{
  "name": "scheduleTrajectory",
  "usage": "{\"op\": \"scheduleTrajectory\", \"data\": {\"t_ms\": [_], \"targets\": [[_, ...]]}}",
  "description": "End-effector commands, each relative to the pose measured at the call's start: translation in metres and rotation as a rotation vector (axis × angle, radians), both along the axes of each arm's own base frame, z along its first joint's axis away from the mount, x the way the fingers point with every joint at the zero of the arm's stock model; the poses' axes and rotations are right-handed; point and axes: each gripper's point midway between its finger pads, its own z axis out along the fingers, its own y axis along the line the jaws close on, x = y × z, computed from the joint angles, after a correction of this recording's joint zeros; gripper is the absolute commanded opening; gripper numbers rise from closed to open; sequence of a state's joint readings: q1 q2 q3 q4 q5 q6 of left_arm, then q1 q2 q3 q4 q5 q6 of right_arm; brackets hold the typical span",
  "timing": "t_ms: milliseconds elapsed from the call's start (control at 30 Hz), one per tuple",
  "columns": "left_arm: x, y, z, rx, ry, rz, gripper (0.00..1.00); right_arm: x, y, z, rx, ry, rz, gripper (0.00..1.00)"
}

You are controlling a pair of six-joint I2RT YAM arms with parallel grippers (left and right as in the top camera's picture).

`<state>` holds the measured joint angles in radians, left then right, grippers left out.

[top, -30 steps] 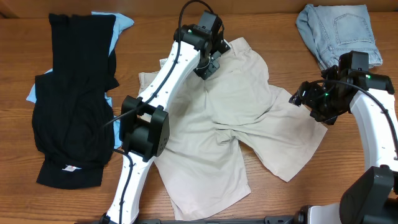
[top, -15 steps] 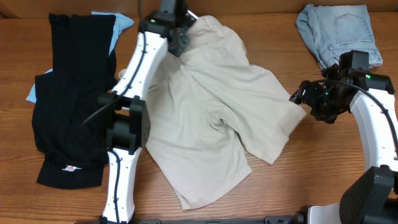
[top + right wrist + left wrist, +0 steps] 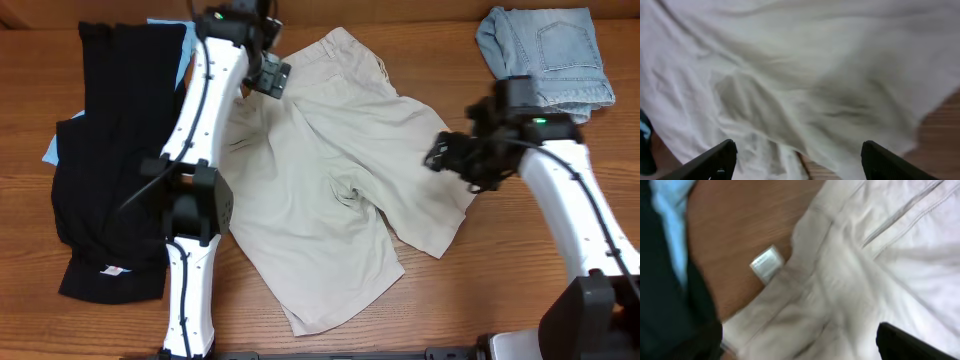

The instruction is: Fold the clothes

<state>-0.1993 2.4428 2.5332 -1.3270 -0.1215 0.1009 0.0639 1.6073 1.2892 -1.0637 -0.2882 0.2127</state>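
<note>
A: Start at the left gripper [image 3: 268,76]. Is it holding anything?

B: No. It sits at the left end of the waistband, at the back of the table [image 3: 500,285]. Its wrist camera is blurred and shows waistband cloth, a white label [image 3: 766,264] and 1 dark finger edge.

A: But the shorts [image 3: 330,190] moved?

B: Yes. Within 1 second that gripper swung from mid-waistband to the back-left, and the whole garment slid with it. The waistband now lies nearer the black garment [image 3: 110,170], and the 2 legs trail toward the front. So I judge it had a grip during the drag at least.

A: And the right gripper [image 3: 799,146]?

B: Its fingers are spread wide with nothing pinched, only pale cloth lying beneath. It has come in from beside the hem to hang over the outer edge of the right leg.

A: What does that mean for the folding?

B: This looks like laying out, with no fold made yet. The shorts lie mostly flat and are wrinkled at the crotch. They are well apart from the denim shorts [image 3: 545,50] at the back-right.
</note>
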Motion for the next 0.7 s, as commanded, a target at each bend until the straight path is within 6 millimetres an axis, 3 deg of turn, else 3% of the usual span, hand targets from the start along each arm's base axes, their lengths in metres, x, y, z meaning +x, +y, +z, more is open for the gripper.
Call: {"op": "scheduleTrajectory", "data": {"t_ms": [0,133,267,500,667], "targets": [[-0.011,0.015,0.04,-0.019,-0.023,0.085,1.0,-0.021,0.044,-0.014,-0.006,0.036,0.115,0.84],[-0.02,0.017,0.049,-0.016,-0.01,0.089,1.0,-0.045,0.073,-0.04,-0.033,0.098,0.221,0.88],[-0.02,0.017,0.048,-0.018,-0.007,0.093,1.0,-0.058,0.086,-0.066,-0.108,0.116,0.296,0.99],[-0.019,0.017,0.049,-0.019,-0.012,0.093,1.0,-0.07,0.083,-0.106,-0.249,0.173,0.356,1.0],[-0.019,0.017,0.048,-0.018,-0.01,0.092,1.0,-0.077,0.077,-0.121,-0.28,0.241,0.313,1.0]]}}
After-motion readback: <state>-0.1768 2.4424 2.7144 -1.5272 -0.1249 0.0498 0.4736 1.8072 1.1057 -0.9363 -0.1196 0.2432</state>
